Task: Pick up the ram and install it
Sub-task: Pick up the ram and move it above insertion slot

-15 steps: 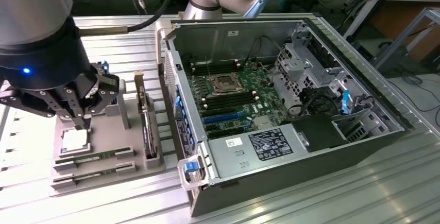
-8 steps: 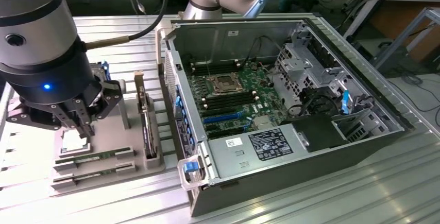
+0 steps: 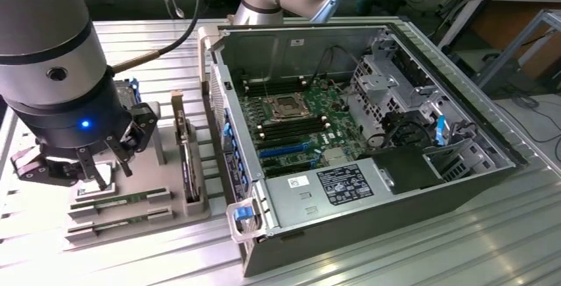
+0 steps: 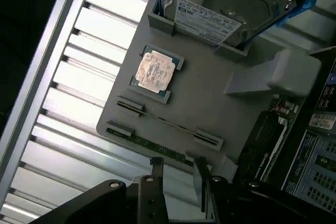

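Two ram sticks lie on edge in holders on a grey parts tray (image 3: 147, 175). In the exterior view they are the farther ram (image 3: 118, 198) and the nearer ram (image 3: 123, 217). The wrist view shows one ram (image 4: 168, 122) as a thin line and the other ram (image 4: 157, 146) as a green strip close to my fingers. My gripper (image 3: 112, 177) hangs just above the tray, over the sticks. It is open, its two dark fingers (image 4: 156, 174) stand apart, and nothing is held between them (image 4: 177, 176). The motherboard's memory slots (image 3: 285, 129) lie inside the open computer case.
The open computer case (image 3: 368, 135) fills the exterior view's right, its wall close beside the tray. On the tray sit a square silver processor (image 4: 155, 72) and a hard drive (image 4: 220, 9) standing in a holder. The slatted metal table (image 3: 421, 246) lies around both.
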`<state>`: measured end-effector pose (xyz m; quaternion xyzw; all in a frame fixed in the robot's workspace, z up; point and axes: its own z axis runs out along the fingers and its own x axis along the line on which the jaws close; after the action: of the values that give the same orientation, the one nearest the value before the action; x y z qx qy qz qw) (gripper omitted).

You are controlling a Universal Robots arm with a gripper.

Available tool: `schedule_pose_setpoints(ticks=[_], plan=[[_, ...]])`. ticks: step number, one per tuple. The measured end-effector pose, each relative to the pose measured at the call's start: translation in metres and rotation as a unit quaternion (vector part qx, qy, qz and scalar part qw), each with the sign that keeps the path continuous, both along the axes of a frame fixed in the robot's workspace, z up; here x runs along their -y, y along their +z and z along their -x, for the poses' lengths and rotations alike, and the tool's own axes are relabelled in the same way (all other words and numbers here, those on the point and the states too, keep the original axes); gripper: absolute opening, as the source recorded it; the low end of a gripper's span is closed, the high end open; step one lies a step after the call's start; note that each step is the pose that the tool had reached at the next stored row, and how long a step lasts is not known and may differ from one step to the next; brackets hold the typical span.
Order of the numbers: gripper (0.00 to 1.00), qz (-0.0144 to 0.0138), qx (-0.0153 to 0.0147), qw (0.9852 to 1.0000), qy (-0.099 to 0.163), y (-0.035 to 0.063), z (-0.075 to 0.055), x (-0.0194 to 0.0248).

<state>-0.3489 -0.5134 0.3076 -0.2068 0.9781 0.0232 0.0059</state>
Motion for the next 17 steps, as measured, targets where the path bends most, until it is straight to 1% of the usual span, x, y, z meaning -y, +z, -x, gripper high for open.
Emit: schedule_pose_setpoints(ticks=[1,2,3,4,6,8,10,12,14,15,16,17], plan=[[0.36,0.0000,-0.0001,0.9999,0.015,-0.0021,0.000,0.0000],[0.36,0.0000,0.0000,0.9994,0.033,-0.0049,0.000,0.0000],[0.36,0.0000,0.0000,0.9988,0.050,-0.0074,0.000,0.0000],[0.36,0.0000,0.0000,0.9976,0.069,-0.0102,0.000,0.0000],[0.36,0.0000,0.0000,0.9929,0.119,-0.0176,0.000,0.0000],[0.36,0.0000,0.0000,0.9874,0.158,-0.0233,0.000,0.0000],[0.36,0.0000,0.0000,0.9791,0.203,-0.0300,0.000,0.0000],[0.36,0.0000,0.0000,0.9716,0.237,-0.0350,0.000,0.0000],[0.36,0.0000,0.0000,0.9626,0.271,-0.0402,0.000,0.0000],[0.36,0.0000,0.0000,0.9592,0.283,-0.0420,0.000,0.0000],[0.36,0.0000,0.0000,0.9562,0.293,-0.0435,0.000,0.0000],[0.36,0.0000,0.0000,0.9526,0.304,-0.0453,0.000,0.0000]])
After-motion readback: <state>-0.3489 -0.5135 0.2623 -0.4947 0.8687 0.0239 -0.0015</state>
